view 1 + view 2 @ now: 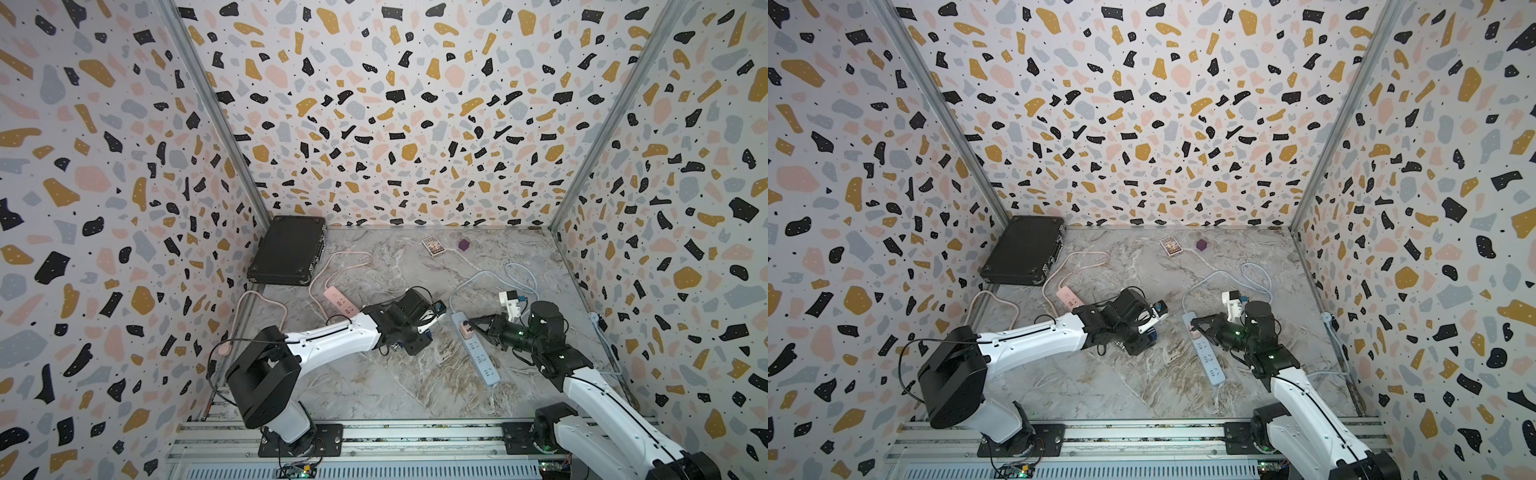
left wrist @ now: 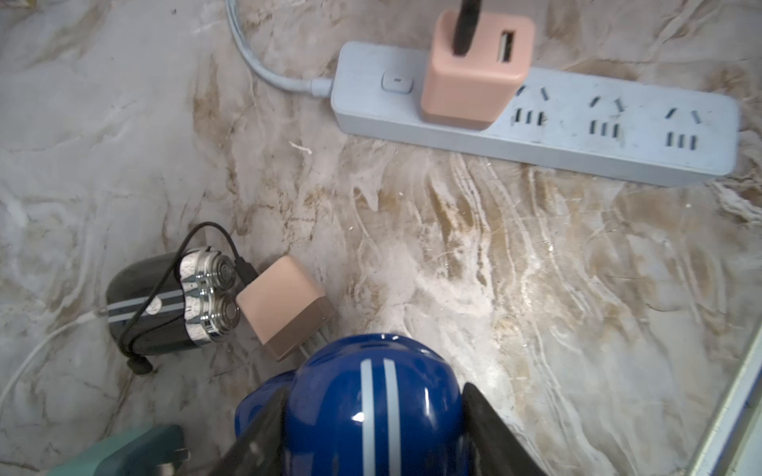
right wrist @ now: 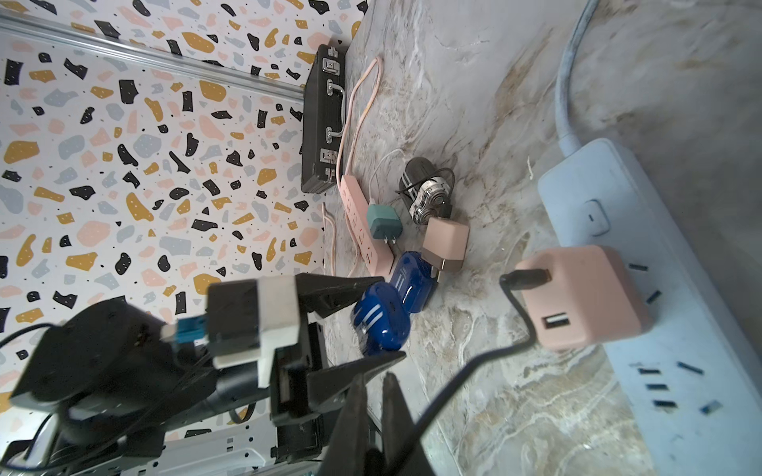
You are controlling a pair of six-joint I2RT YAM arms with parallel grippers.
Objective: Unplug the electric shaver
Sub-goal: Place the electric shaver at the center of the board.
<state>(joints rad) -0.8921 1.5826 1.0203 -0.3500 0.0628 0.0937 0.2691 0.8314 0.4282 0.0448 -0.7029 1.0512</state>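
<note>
The blue shaver [image 2: 371, 412] is clamped in the left claw [image 3: 381, 319], likely as an anchor — the black cable [image 3: 474, 362] by the pink adapter [image 3: 585, 296] is pinched in the narrowed right claw [image 3: 373, 383].

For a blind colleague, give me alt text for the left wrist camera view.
The left gripper clamps a glossy blue electric shaver with pale stripes. Beyond it on the marble tabletop, a pink cube charger is plugged into a pale blue power strip; a dark chrome-headed shaver lies beside a loose beige cube charger.

claw [image 2: 373, 428] gripping blue shaver [image 2: 371, 383], pink charger [image 2: 474, 78] plugged
</note>
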